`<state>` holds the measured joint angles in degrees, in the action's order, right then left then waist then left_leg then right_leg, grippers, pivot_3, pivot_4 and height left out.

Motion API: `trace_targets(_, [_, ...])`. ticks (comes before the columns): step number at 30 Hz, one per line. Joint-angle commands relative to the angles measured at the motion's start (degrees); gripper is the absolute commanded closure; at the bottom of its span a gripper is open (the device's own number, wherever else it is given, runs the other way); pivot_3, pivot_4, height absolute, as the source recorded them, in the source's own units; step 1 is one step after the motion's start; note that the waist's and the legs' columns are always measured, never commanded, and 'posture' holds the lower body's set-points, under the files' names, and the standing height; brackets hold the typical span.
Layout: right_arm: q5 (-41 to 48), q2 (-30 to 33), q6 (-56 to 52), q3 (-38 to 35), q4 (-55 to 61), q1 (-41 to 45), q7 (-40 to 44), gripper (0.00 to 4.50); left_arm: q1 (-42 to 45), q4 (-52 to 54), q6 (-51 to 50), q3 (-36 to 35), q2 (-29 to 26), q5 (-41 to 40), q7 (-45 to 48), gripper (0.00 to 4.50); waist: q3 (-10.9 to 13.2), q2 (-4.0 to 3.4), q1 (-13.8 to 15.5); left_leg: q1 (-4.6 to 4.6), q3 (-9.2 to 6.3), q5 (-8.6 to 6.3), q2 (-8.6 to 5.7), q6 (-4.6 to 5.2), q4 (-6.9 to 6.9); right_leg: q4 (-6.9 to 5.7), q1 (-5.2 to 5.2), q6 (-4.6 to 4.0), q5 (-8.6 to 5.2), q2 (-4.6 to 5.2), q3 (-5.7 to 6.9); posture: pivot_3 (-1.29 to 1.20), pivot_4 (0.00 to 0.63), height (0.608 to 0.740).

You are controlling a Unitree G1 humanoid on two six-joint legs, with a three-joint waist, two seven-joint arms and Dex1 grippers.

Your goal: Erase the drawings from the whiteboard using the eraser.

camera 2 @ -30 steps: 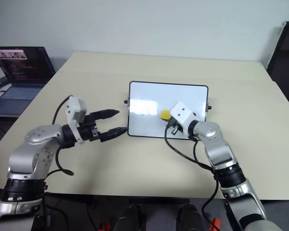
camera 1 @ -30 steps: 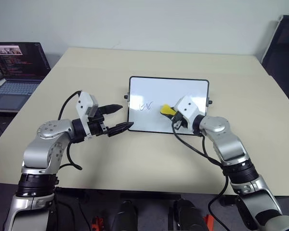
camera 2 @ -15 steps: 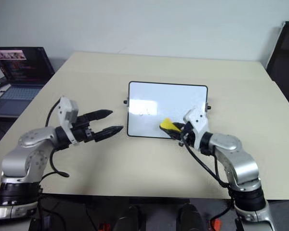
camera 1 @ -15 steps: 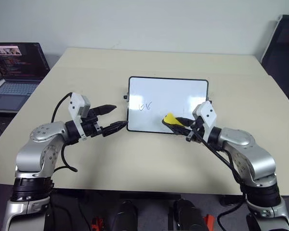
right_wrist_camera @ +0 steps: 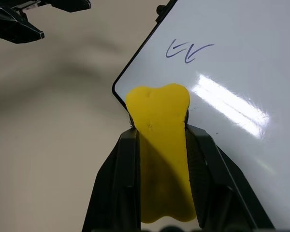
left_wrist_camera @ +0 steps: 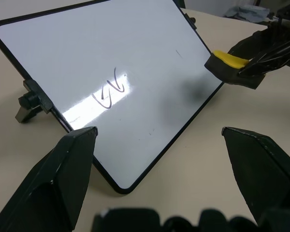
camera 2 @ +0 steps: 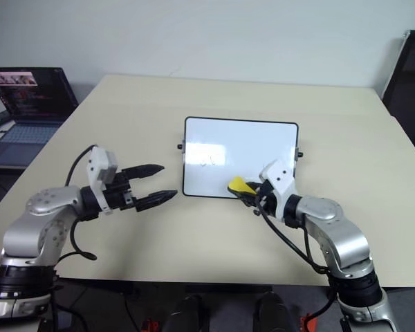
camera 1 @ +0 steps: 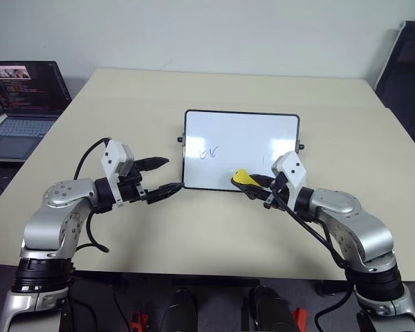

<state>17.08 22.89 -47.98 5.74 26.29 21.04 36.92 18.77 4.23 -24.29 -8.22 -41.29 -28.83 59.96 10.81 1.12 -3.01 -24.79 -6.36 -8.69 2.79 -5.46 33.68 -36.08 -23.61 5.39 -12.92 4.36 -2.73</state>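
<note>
The whiteboard (camera 1: 242,138) lies in the middle of the table, black-framed, with small side knobs. The drawings (camera 1: 209,153) are thin dark squiggles on its left half, also seen as drawings (left_wrist_camera: 110,92) from the left wrist, where a short faint stroke (left_wrist_camera: 178,53) lies farther along. My right gripper (camera 1: 252,183) is shut on the yellow eraser (camera 1: 242,176), which is at the board's near edge, right of the squiggles. In the right wrist view the eraser (right_wrist_camera: 159,121) sits between both black fingers (right_wrist_camera: 123,174). My left gripper (camera 1: 174,173) stands open just off the board's near left corner, holding nothing.
An open laptop (camera 1: 24,97) stands on a side desk at the far left. A dark chair (camera 1: 408,69) is at the back right. Bare tabletop (camera 1: 214,221) stretches between the board and the near edge.
My right gripper has drawn back with the eraser from the middle of the board to its near edge, and its wrist has rolled. The left gripper has hardly moved.
</note>
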Motion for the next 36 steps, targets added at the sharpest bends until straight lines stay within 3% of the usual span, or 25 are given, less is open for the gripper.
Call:
trace_targets(1, [1.14,0.55,1.10,-0.23,2.12,1.09,-0.43,3.54,0.76,1.81,1.09,-0.34,-0.87,-0.05,0.59,0.00,0.00,0.00,0.00,0.00,0.00,0.00,0.00,0.00,0.00,0.00,0.00,0.00,0.00,0.00,0.00,0.00,0.150,0.740])
trace_targets(23, [-0.06,0.77,5.63,3.21,-1.24,4.77,0.12,3.54,0.50,1.56,1.00,-0.74,-1.34,0.71,1.98,0.00,0.00,0.00,-0.06,0.00,0.00,0.00,0.00,0.00,0.00,0.00,-0.01,0.00,0.00,0.00,0.00,0.00,0.150,0.740])
trace_targets(31, [-19.68,-1.43,25.44,13.37,-22.26,19.24,-8.60,3.54,-0.72,0.87,1.61,-1.15,-2.02,1.37,1.57,0.00,0.00,-0.01,-0.34,0.00,0.03,0.00,0.01,0.00,-0.02,-0.02,-0.13,-0.05,0.04,0.00,0.01,0.00,0.150,0.740])
trace_targets(36, [-25.79,-5.67,32.88,16.53,-34.32,25.20,-11.58,3.54,-0.59,0.86,1.74,-0.93,-1.96,1.41,1.54,0.00,0.00,-0.01,-0.33,-0.05,0.04,0.00,0.01,0.00,-0.13,-0.01,-0.15,-0.02,0.02,0.00,0.00,0.00,0.150,0.740])
